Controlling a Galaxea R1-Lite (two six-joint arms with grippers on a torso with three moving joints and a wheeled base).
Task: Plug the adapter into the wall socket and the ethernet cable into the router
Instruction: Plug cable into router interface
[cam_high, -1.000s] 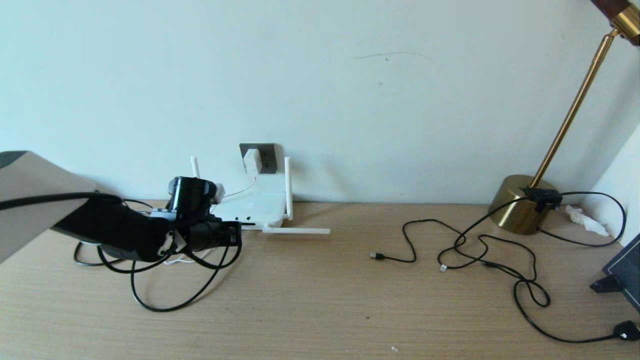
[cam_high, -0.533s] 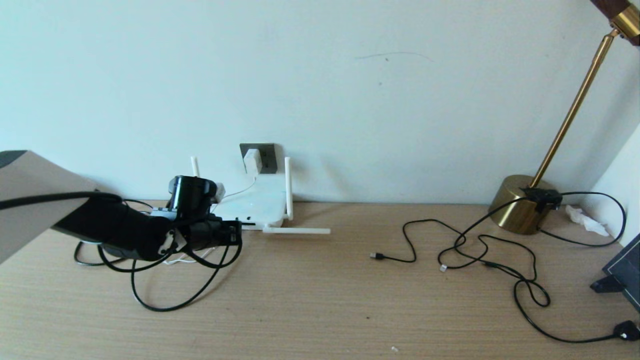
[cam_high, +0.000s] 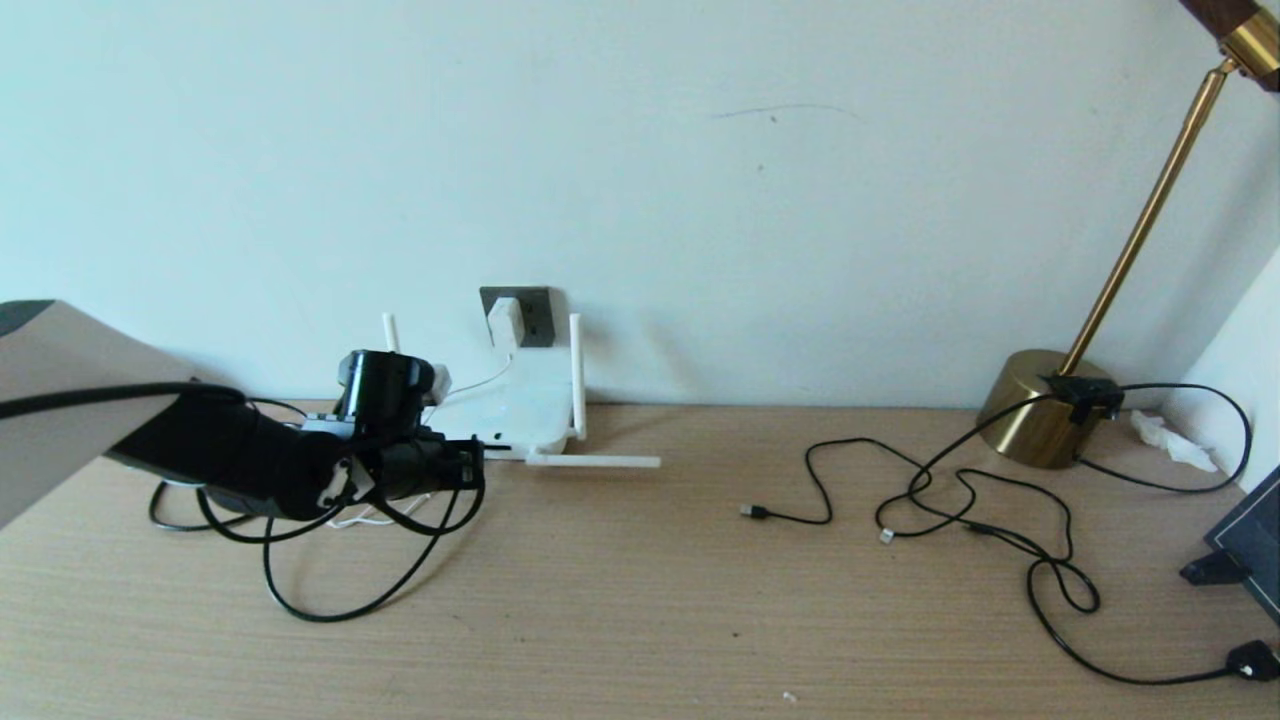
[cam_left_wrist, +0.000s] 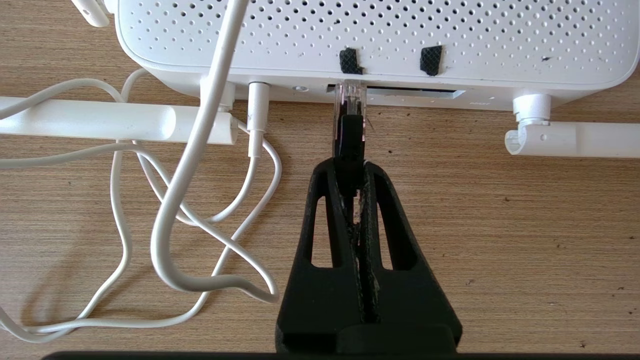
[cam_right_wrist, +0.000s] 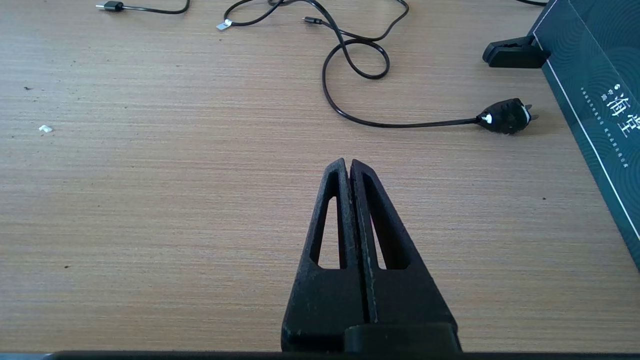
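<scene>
The white router lies flat against the wall, below the dark grey wall socket. The white adapter sits in that socket. My left gripper is shut on the black boot of the ethernet cable. The cable's clear connector tip meets the dark port slot on the router's front edge. The rest of the black cable loops on the table under my left arm. My right gripper hovers shut and empty over bare table, out of the head view.
White cord curls beside the router, and one antenna lies flat on the table. Thin black cords and a USB plug sprawl at the right near the brass lamp base. A dark box stands at far right.
My left wrist has not moved, still gripping the connector. Nothing else has moved.
</scene>
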